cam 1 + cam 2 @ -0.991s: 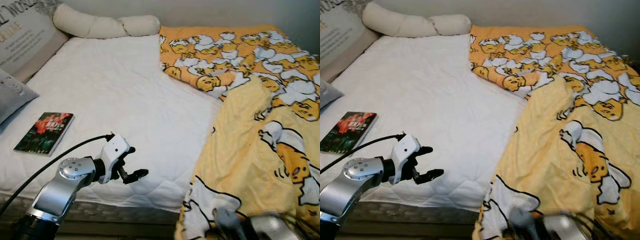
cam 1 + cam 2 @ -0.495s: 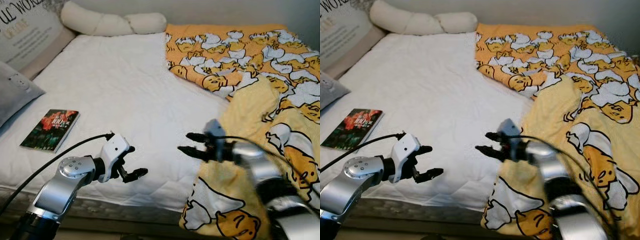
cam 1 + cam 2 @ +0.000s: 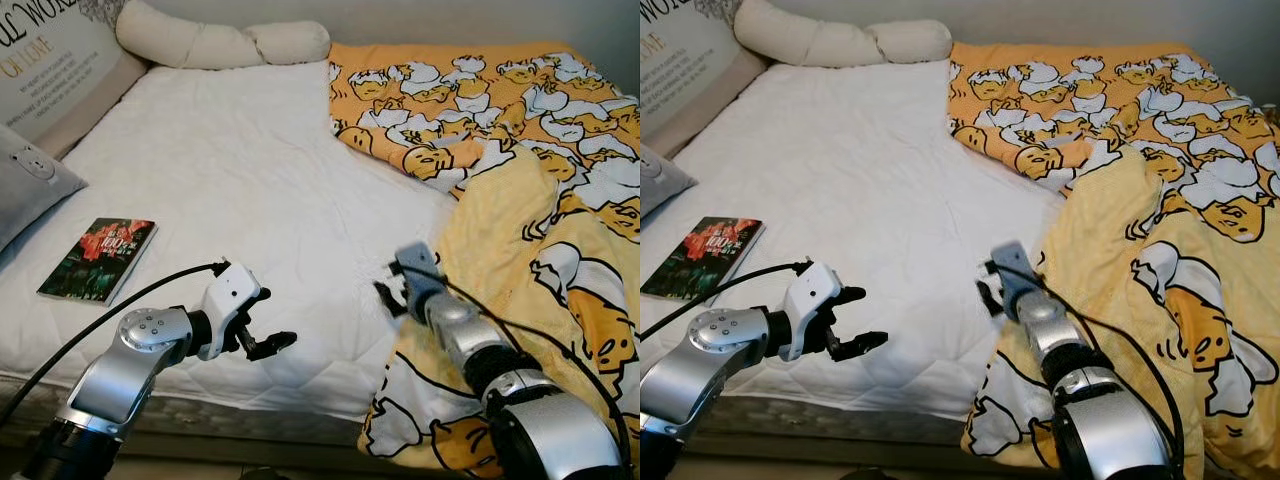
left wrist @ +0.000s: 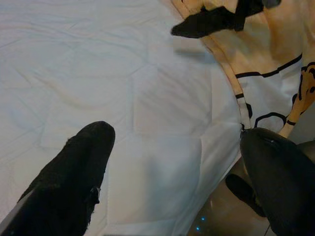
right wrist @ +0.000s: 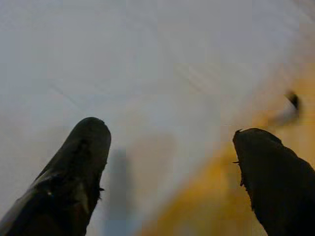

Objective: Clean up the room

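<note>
1. Bed (image 3: 250, 190): white quilted mattress cover, spans the left and centre of the head views.
2. Blanket (image 3: 540, 200): yellow and orange, cartoon print, rumpled over the right half of the bed; its near edge hangs over the front of the mattress at lower right.
3. Book (image 3: 97, 259): dark cover with red flowers, flat on the white cover at centre left, well apart from both arms.
4. Grey pillow (image 3: 25, 190): far left edge, beside the book.
5. Printed cushion (image 3: 55, 60): upper left corner, lettered.
6. Cream bolster (image 3: 220, 42): top of frame, along the head of the bed.
7. Left gripper (image 3: 262, 335): lower left, above the front edge of the mattress; fingers spread apart, holding nothing. The left wrist view shows the 2 fingertips (image 4: 86, 152) wide over white cover.
8. Right gripper (image 3: 385, 290): lower centre, at the blanket's left border where it meets the white cover; fingers parted, nothing between them in the right wrist view (image 5: 83, 147).
</note>
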Robot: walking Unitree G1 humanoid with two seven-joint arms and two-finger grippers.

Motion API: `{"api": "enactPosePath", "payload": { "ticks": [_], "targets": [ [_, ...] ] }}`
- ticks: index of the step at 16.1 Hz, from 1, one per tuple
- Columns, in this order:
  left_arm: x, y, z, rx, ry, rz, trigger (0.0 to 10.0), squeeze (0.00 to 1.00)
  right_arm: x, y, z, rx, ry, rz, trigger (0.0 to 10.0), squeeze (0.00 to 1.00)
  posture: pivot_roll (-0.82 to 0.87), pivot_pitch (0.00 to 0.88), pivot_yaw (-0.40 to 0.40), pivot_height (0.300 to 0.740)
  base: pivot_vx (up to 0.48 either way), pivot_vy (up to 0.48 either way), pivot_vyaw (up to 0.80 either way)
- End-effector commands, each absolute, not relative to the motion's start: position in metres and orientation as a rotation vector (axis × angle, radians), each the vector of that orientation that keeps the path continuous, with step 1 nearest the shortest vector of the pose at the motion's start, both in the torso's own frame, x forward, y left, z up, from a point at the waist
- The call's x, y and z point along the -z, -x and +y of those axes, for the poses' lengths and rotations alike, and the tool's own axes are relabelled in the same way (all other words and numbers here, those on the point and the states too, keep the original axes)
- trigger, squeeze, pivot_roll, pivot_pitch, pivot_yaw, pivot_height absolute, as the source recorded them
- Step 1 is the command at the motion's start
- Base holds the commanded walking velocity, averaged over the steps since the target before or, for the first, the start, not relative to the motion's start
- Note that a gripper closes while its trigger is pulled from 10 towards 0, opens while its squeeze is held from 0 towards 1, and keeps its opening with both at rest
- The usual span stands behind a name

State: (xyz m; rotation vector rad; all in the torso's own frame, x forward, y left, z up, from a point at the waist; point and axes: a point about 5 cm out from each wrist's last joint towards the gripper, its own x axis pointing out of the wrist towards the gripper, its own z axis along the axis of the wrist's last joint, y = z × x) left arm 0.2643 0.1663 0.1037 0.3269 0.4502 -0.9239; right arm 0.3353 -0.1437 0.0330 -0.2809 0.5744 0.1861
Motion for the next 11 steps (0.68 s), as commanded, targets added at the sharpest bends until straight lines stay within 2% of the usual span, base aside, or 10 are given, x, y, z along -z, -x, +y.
{"api": "enactPosePath", "payload": {
  "ticks": [1, 6, 7, 8, 9, 11],
  "targets": [
    [-0.105, -0.263, 0.168, 0.92, -0.345, 0.462, 10.0, 0.0, -0.035, -0.338, -0.142, -0.101, 0.284, 0.593, 10.0, 0.0, 0.08, 0.0, 0.07, 0.74, 0.0, 0.0, 0.0],
    [-0.104, -0.261, 0.171, 0.918, -0.348, 0.474, 10.0, 0.0, -0.011, -0.319, -0.136, -0.063, 0.2, 0.716, 10.0, 0.0, 0.1, 0.0, 0.062, 0.74, 0.0, 0.0, 0.0],
    [-0.104, -0.26, 0.171, 0.919, -0.348, 0.477, 10.0, 0.0, -0.008, -0.316, -0.136, -0.065, 0.179, 0.732, 5.0, 0.0, 0.1, 0.0, 0.066, 0.74, 0.0, 0.0, 0.0],
    [-0.104, -0.26, 0.17, 0.921, -0.348, 0.479, 10.0, 0.0, -0.006, -0.314, -0.138, -0.063, 0.163, 0.742, 0.8, 0.0, 0.1, 0.0, 0.066, 0.74, 0.0, 0.0, 0.0],
    [-0.104, -0.26, 0.169, 0.925, -0.347, 0.479, 10.0, 0.0, -0.004, -0.313, -0.141, -0.067, 0.155, 0.749, 0.0, 0.0, 0.1, 0.0, 0.068, 0.74, 0.0, 0.0, 0.0],
    [-0.105, -0.26, 0.169, 0.933, -0.346, 0.48, 10.0, 0.0, 0.0, -0.309, -0.145, -0.052, 0.127, 0.779, 0.0, 0.0, 0.1, 0.0, 0.07, 0.74, 0.0, 0.0, 0.0]
  ]
}}
